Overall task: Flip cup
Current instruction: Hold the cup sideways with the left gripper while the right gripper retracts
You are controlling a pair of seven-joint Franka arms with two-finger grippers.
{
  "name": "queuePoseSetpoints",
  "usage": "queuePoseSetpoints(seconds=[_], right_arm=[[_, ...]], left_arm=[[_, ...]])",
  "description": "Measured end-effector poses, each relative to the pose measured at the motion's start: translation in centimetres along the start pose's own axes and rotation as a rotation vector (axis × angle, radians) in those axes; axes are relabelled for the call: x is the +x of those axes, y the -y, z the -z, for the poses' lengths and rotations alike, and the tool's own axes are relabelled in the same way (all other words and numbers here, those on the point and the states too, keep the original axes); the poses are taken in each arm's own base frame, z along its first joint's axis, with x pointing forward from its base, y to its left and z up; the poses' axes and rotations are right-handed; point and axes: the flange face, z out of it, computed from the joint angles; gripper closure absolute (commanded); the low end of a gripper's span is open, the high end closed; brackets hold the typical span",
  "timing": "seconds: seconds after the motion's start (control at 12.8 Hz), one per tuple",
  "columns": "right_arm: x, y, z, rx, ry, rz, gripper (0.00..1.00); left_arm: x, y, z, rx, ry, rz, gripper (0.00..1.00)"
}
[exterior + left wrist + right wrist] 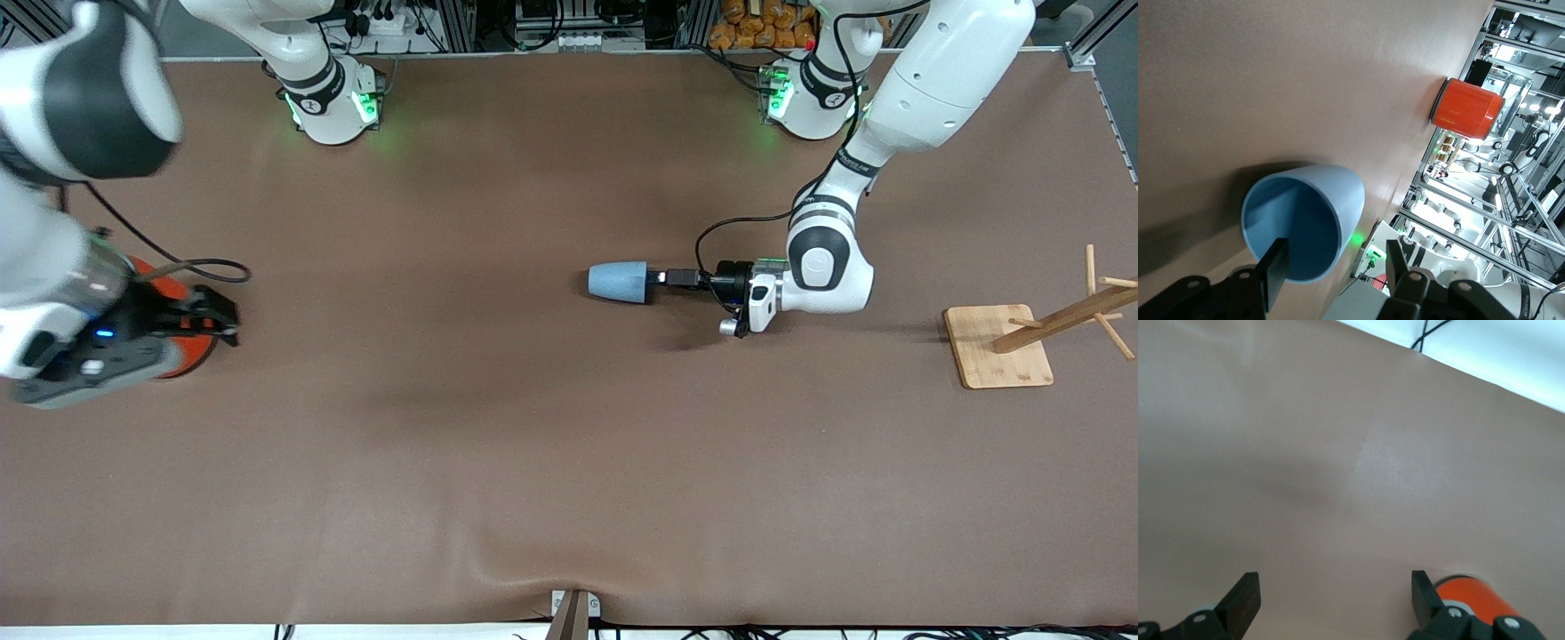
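The right gripper (227, 324) is moving over the orange canister (182, 351) at its own end of the table, fingers spread and holding nothing. Mid-table, the light-blue cup (620, 282) lies on its side, its long axis in line with the left gripper (660, 277), mouth toward it. In the left wrist view one finger (1275, 270) sits inside the rim and the other outside, apart, not yet pinching the wall. The left arm is plainly the nearer one.

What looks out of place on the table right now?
Only the cup: it lies on its side mid-table, mouth toward the left gripper, one finger inside the rim. The orange canister and wooden rack look normal.
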Motion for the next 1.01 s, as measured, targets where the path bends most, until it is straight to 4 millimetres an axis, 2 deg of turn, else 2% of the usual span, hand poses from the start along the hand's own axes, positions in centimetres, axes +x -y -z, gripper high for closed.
queuePoseSetpoints(seconds=[0.16, 0.31, 0.47, 0.54, 0.7, 0.86, 1.01], right_arm=[[-2.0, -3.4, 1.5, 0.023, 0.013, -0.133, 0.0], [-3.8, -4.9, 2.5, 0.023, 0.053, -0.321, 0.0], [-5.3, -4.9, 3.1, 0.014, 0.077, -0.402, 0.0], [-6.3, -5.1, 3.3, 0.006, 0.078, -0.421, 0.0], [-8.9, -5.1, 3.6, -0.013, 0.042, -0.444, 0.0], [-12.0, -4.5, 3.5, -0.016, 0.04, -0.456, 0.0], [-13.8, -3.9, 3.4, -0.016, 0.047, -0.458, 0.0]], left_arm=[[-0.2, -0.1, -1.3, -0.029, -0.011, 0.003, 0.44], [-0.6, -0.2, -2.6, -0.034, -0.009, 0.005, 0.55], [-0.7, 0.0, -3.0, -0.033, -0.01, 0.004, 0.79], [-0.7, 0.1, -3.1, -0.038, -0.014, 0.002, 1.0], [-0.6, 0.3, -3.2, -0.04, -0.019, -0.002, 1.0], [-0.2, -0.5, -3.3, -0.044, -0.032, -0.019, 1.0], [0.4, -1.2, -2.9, -0.03, -0.056, -0.038, 1.0]])
